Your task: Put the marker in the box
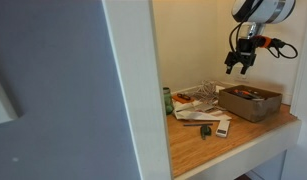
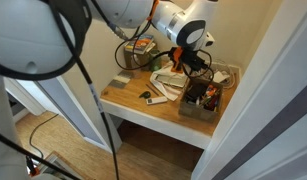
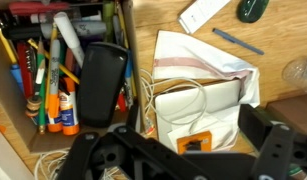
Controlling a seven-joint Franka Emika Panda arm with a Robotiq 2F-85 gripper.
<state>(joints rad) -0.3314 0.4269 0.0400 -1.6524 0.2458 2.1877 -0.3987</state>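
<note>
My end effector (image 1: 240, 64) hangs in mid-air, pointed down and touching nothing, its jaws spread wide and empty. In the wrist view, two dark fingers (image 3: 276, 150) enter from the lower edge, well apart from each other. In both exterior views, my white arm (image 2: 178, 22) enters from the top of the frame and bends at the wrist (image 1: 255, 35), with a black cable (image 1: 280, 46) looping beside it.

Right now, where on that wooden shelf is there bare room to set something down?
The shelf is bare along its front edge, before the dark oval object and white flat item. Crowded: the paper pile and the full box.
</note>
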